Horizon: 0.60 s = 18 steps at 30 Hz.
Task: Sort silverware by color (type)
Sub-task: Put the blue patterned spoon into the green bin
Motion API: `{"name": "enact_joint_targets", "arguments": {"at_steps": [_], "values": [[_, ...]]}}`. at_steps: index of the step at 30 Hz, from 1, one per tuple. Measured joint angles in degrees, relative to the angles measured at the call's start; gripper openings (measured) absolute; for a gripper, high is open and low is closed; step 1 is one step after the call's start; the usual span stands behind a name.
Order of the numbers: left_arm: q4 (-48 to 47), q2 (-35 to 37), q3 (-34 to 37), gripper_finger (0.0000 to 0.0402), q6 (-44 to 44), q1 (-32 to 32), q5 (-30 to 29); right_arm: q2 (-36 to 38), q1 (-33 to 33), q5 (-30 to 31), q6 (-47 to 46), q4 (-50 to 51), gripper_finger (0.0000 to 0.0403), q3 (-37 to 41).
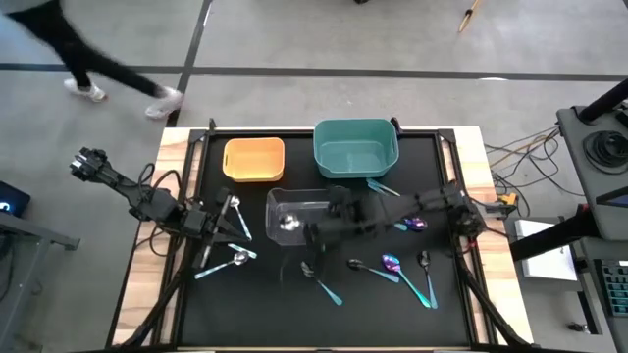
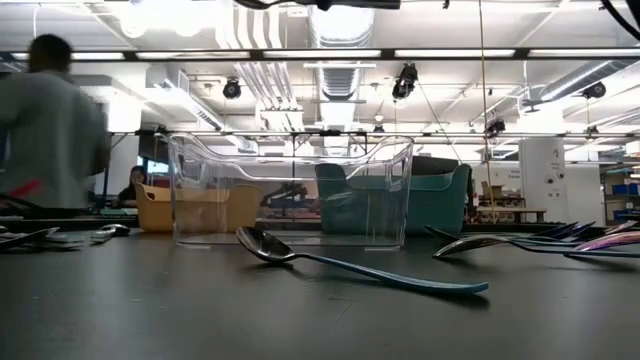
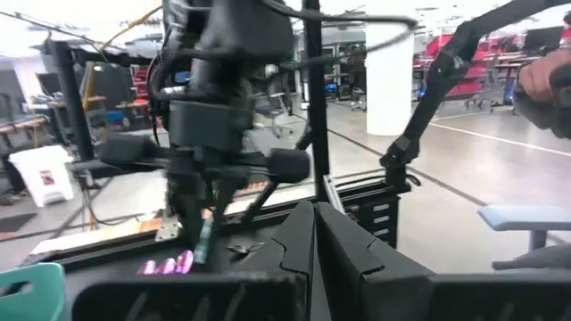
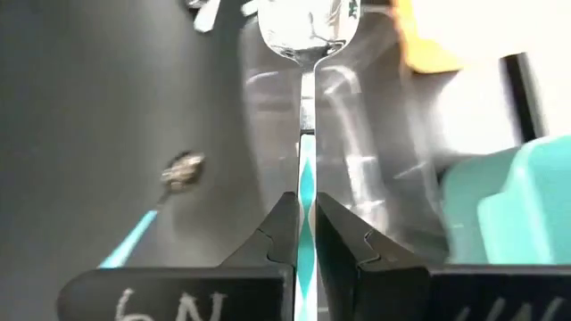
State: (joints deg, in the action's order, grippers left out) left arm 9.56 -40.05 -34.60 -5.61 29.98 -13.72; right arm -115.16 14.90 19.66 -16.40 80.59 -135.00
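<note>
High view: the right gripper [image 1: 316,231] reaches across the dark surface [image 1: 265,304] to the clear bin [image 1: 299,218], holding a silver-bowled spoon [image 1: 290,225] whose bowl lies over the bin's interior; the left gripper [image 1: 234,224] waits beside two silver spoons [image 1: 235,257] at the surface's left. Loose spoons (dark and purple-pink bowls) [image 1: 392,265] lie at front right. An orange bin [image 1: 254,160] and a teal bin [image 1: 355,147] stand at the back.
Low view: a dark-bowled spoon [image 2: 340,263] with a teal handle lies just in front of the clear bin [image 2: 290,190]; more spoons [image 2: 520,243] lie at right. A person [image 2: 50,125] stands behind, at left.
Left wrist view: left fingers [image 3: 335,245] pressed together, holding nothing; the right arm [image 3: 214,98] is close ahead.
Right wrist view: right fingers [image 4: 278,234] clamped on the teal handle of the silver-bowled spoon [image 4: 308,31], its bowl above the clear bin [image 4: 357,134].
</note>
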Motion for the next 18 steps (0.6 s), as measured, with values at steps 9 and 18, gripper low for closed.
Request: {"name": "enact_joint_targets", "arguments": {"at_steps": [9,18], "values": [[2.40,0.28,-0.27,0.0000,-11.25,-0.29,-15.15,5.66,-10.47,-1.78,10.26,0.65,0.0013,0.00],[3.29,2.52,-0.29,0.0000,-20.11,-6.00,-17.53,7.24,-22.56,-8.19,22.76,1.51,0.0013,0.00]]}}
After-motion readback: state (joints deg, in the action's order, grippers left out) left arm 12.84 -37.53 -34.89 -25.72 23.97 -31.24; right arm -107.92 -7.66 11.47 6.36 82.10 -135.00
